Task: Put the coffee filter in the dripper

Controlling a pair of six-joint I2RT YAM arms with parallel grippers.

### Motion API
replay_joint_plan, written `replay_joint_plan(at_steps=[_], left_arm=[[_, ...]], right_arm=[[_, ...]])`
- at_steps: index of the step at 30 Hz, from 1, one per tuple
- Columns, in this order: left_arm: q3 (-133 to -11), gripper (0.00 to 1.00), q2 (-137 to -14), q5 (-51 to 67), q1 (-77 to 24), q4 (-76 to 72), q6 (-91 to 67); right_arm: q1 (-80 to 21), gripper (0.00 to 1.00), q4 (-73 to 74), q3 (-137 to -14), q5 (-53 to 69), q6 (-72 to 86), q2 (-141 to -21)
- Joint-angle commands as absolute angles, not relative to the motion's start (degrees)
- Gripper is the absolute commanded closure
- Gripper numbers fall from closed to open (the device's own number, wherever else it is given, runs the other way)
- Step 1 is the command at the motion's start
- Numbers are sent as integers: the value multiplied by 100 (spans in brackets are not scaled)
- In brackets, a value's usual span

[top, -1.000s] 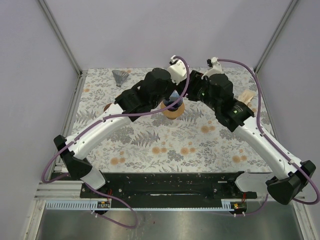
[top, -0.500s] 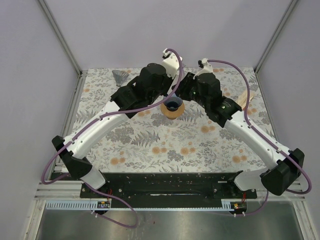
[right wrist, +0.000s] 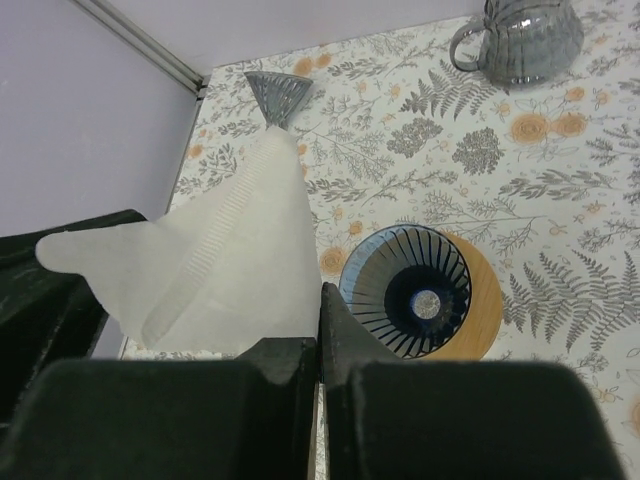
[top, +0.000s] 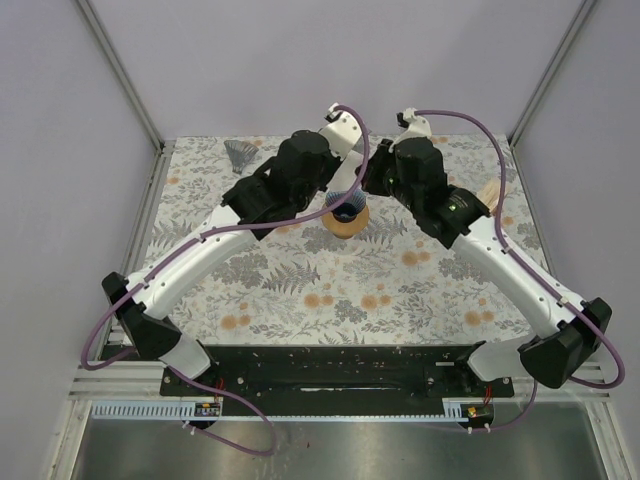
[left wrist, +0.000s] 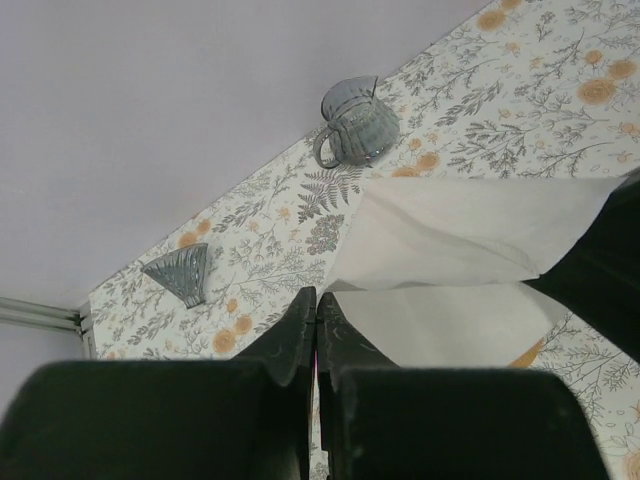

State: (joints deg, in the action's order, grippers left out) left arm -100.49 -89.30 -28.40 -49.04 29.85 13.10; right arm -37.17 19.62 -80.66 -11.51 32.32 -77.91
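Observation:
A white paper coffee filter (left wrist: 450, 270) hangs in the air between my two grippers. My left gripper (left wrist: 318, 300) is shut on one corner of it. The right gripper (right wrist: 320, 298) is shut on the filter's (right wrist: 220, 265) lower edge. Just right of the right fingertips and below them sits the dripper (right wrist: 415, 295), a blue ribbed cone on a round wooden base. In the top view both wrists meet above the dripper (top: 347, 212) and hide part of the filter.
A grey ribbed pitcher (left wrist: 358, 125) stands at the back of the floral mat. A grey fan-shaped piece (top: 238, 155) lies at the back left corner. A wooden object (top: 490, 193) sits by the right edge, partly behind the right arm.
The right arm has swung in toward the left gripper and its jaws have closed on the filter. The left gripper has kept its hold and shifted slightly left.

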Motion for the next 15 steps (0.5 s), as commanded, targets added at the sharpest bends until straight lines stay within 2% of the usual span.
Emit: replay_joint_plan(at_steps=[1,15], left_arm=[[-10002,100,-8587,-2858,-4747,2759,1381],[-9853,100,-8921,-889,-3947,3533,27]], right_arm=[[-3499,100,2592,-8788,-1126,2856,-7927],[-2681,97,4955,-10511,728,2092,-9096]])
